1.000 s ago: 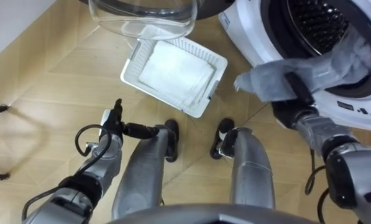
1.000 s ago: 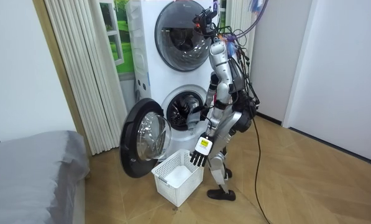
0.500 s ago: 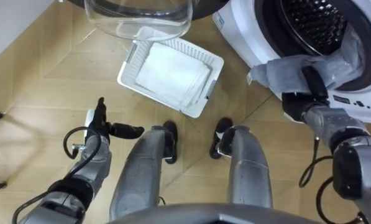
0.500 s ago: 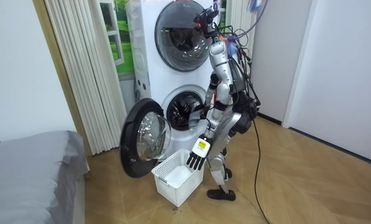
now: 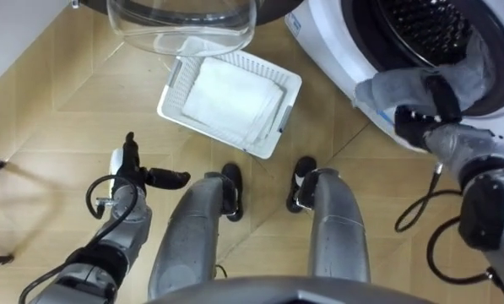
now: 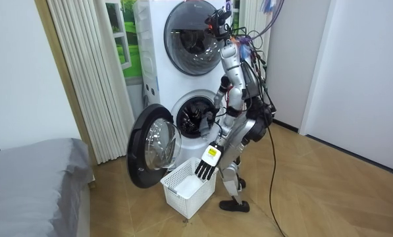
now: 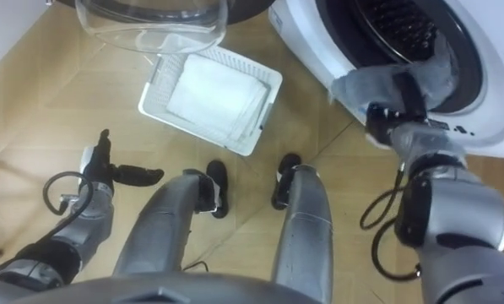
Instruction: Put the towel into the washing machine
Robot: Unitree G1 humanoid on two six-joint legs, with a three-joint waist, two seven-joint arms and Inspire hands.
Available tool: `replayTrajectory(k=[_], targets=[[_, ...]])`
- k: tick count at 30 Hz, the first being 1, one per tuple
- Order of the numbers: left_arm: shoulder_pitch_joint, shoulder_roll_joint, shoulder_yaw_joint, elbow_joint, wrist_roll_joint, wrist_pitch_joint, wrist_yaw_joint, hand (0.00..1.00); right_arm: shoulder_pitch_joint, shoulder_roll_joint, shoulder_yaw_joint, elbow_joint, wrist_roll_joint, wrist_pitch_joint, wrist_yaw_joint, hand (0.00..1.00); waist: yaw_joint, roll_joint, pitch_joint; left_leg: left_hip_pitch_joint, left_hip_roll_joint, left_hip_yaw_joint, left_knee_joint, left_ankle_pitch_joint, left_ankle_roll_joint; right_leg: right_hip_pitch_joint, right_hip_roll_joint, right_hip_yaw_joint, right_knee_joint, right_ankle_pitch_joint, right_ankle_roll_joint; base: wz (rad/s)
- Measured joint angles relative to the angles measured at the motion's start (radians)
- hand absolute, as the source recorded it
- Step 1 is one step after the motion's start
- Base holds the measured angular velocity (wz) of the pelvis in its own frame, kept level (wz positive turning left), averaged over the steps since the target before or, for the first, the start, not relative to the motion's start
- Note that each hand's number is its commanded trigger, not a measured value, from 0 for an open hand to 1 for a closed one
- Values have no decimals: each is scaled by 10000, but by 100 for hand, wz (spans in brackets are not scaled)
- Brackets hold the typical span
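Towel [image 5: 391, 84], grasped by my right hand [image 5: 420, 125], lies at the washing machine [image 5: 336, 38] mouth; left hand [image 5: 142, 176] fingers hang released.

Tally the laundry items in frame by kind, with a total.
Grey towel, held by right hand at lower drum opening: 1
White slotted plastic basket: 1
White folded cloth pile, in that basket: 1
White front-loading machines, stacked: 2
Total: 5

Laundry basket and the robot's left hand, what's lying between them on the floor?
Nothing. In the left eye view the stretch between the basket and the left hand is bare wooden floor.
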Motion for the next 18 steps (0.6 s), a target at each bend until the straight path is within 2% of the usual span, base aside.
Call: replayTrajectory(k=[3, 5, 6, 18], targets=[[73, -48, 183, 33, 2, -9, -5, 0, -49, -23, -237, -248, 255, -226, -161, 0, -2, 71, -3, 227, 0, 3, -111, 0, 0, 247, 23, -27, -100, -4, 9, 0], [110, -61, 278, 38, -4, -15, -11, 0, -51, -125, -318, -586, 572, -628, -145, 0, 3, 115, -16, 335, 8, 7, -218, 12, 16, 344, 15, -48, -177, -2, 16, 0], [109, -61, 296, 50, -4, -19, -16, 0, -62, -194, -337, -650, 648, -709, -129, 0, 16, 115, -16, 358, 7, 16, -239, 13, 19, 358, 14, -43, -189, -3, 19, 0], [130, -67, 559, 189, 504, -28, -457, 0, -21, -202, -330, -618, 960, -1101, -117, 0, 146, 138, -8, 568, -21, 59, -505, 26, 30, 514, 24, -18, -343, -10, 69, 0]])
